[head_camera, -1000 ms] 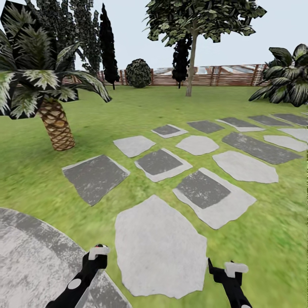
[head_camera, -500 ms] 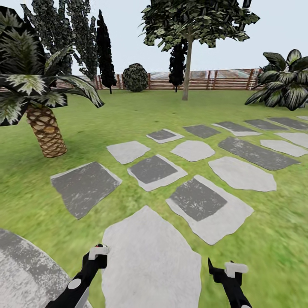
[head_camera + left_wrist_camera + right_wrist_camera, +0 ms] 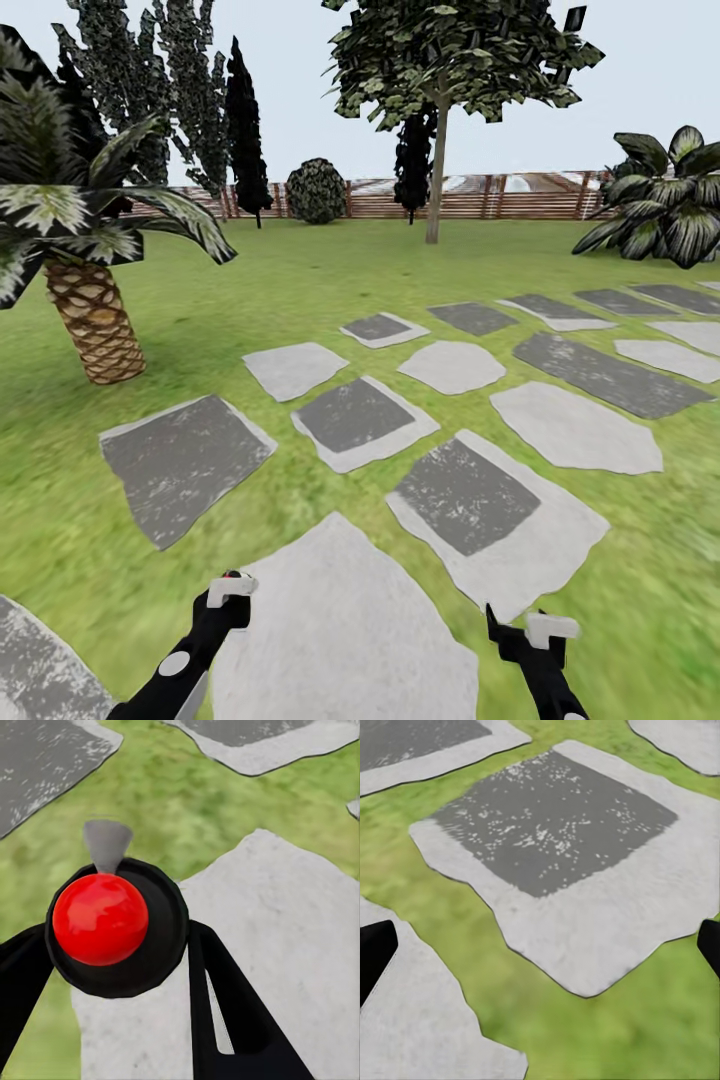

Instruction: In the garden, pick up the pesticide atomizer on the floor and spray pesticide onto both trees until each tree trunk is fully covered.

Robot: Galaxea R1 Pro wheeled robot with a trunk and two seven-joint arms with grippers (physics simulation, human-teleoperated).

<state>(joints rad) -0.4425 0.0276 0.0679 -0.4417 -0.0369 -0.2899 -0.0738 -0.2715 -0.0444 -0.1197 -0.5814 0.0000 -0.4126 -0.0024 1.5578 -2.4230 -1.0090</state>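
Writing: I can read no brand, label or lettering on anything here.
My left gripper (image 3: 112,967): black fingers closed around the pesticide atomizer (image 3: 112,922), a round black body topped with a glossy red dome and a small grey cone nozzle; in the head view the gripper (image 3: 228,592) sits at 7 o'clock with a white block at its tip.
My right gripper (image 3: 540,945): spread wide, nothing between the black fingertips at either edge of the wrist view; in the head view it (image 3: 525,635) is at 5 o'clock.
Floor (image 3: 40,665): a curved corner of grey speckled paving at 8 o'clock, just beside my left arm.
Stepping stones (image 3: 345,630): flat, irregular pale slabs, some with dark grey speckled square centres, running from under my grippers out toward 2 o'clock across blurry green grass.
Palm (image 3: 90,320): at 10 o'clock, squat trunk with brown diamond-patterned scales, striped fronds.
Tree (image 3: 437,150): at 12 o'clock, far off, slim pale grey-beige trunk, jagged dark green crown.
Fence (image 3: 480,197): brown horizontal slats along the back, beyond the tree.
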